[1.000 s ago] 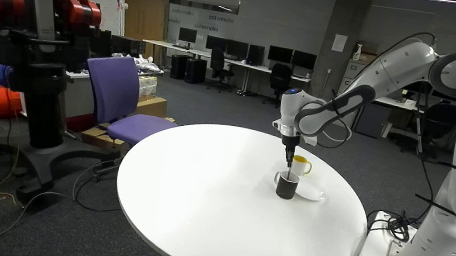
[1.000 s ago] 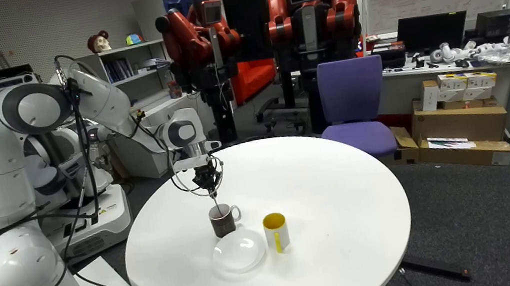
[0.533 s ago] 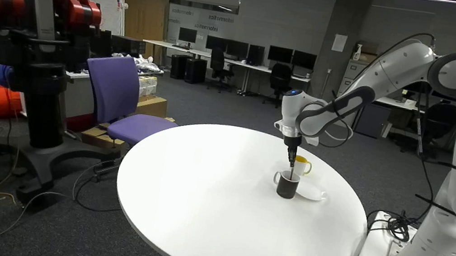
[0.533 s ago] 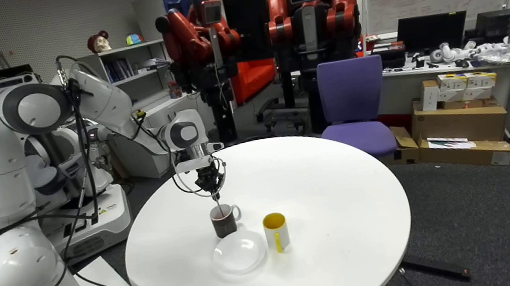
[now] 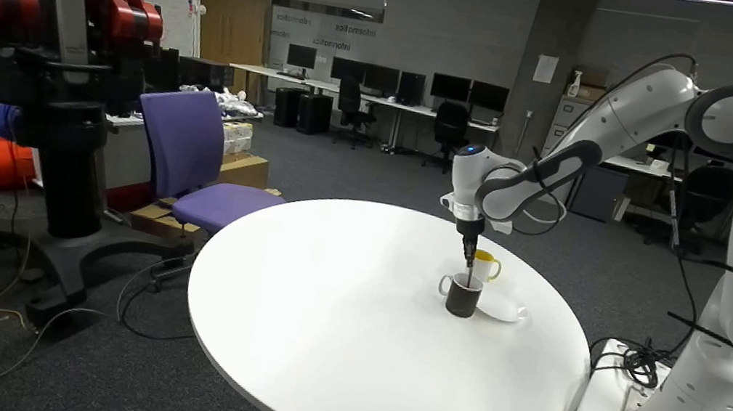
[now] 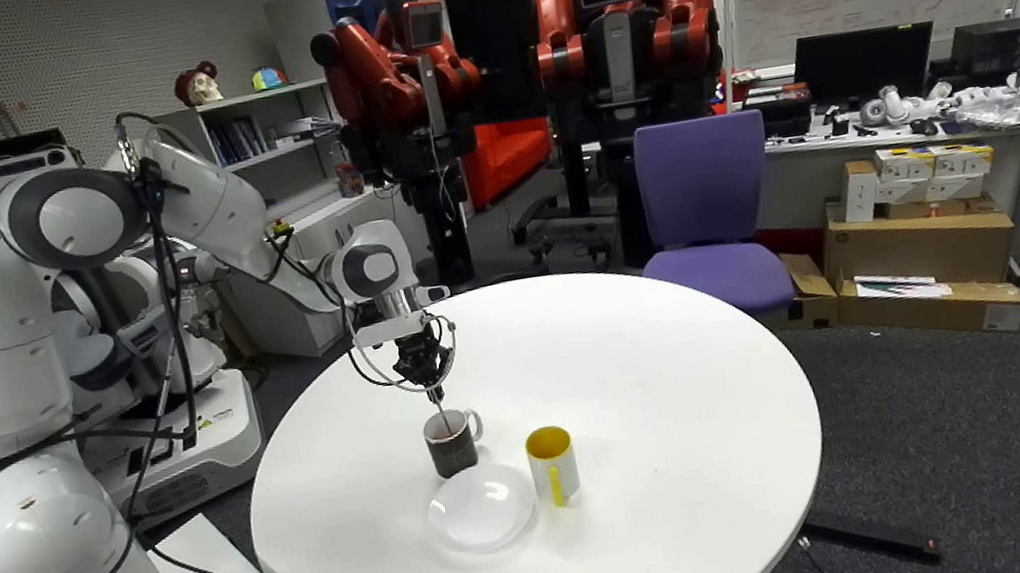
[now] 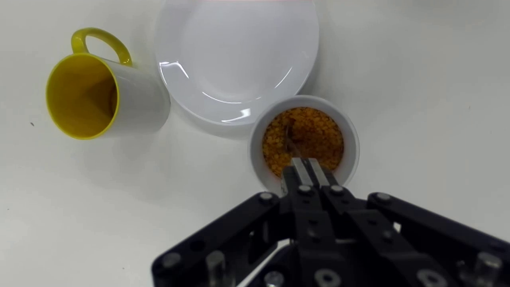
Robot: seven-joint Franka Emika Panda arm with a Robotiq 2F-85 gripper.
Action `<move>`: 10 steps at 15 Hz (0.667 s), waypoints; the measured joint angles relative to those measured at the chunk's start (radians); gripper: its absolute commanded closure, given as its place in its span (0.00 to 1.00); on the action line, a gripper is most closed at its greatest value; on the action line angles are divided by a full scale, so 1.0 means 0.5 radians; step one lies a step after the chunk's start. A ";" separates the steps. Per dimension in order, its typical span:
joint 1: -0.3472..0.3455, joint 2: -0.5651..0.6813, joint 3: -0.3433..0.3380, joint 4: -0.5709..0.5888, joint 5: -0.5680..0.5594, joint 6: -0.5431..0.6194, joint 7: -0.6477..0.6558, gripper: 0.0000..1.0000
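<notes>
Seen from the wrist, the black gripper (image 7: pixel 306 161) of a white robot arm (image 6: pixel 209 200) reaches in from six o'clock, its two fingers almost pressed together, pinching the handle of a thin metal utensil (image 6: pixel 442 412). The utensil, possibly a spoon, slants down into a dark mug (image 6: pixel 453 453), its lower end among orange-brown flakes (image 7: pixel 318 129). The dark mug stands upright on a round white table (image 6: pixel 656 386). In the wrist view, a glossy white plate (image 7: pixel 239 52) lies at its eleven o'clock, seemingly touching it, and a yellow-lined white mug (image 7: pixel 143 99) stands apart between nine and ten o'clock.

The latest change is small. Over the last second, in an exterior view, gripper, utensil and dark mug have shifted together slightly towards four o'clock, and the plate has edged along too; the yellow-lined white mug has stayed put. This suggests the utensil is pushing the dark mug, and the mug the plate. The grip appears unbroken and the utensil remains inside, so the work there looks undisturbed, though the mug seems free to slide.
</notes>
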 measured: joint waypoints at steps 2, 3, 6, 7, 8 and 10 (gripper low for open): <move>0.001 0.018 0.002 0.017 0.000 0.010 0.000 1.00; 0.002 0.031 0.007 0.029 0.000 0.019 0.000 1.00; 0.005 0.059 0.029 0.062 0.000 0.043 -0.004 1.00; 0.005 0.067 0.038 0.075 0.002 0.049 -0.008 1.00; 0.006 0.074 0.048 0.088 0.003 0.052 -0.015 1.00; 0.006 0.080 0.070 0.102 0.015 0.052 -0.046 1.00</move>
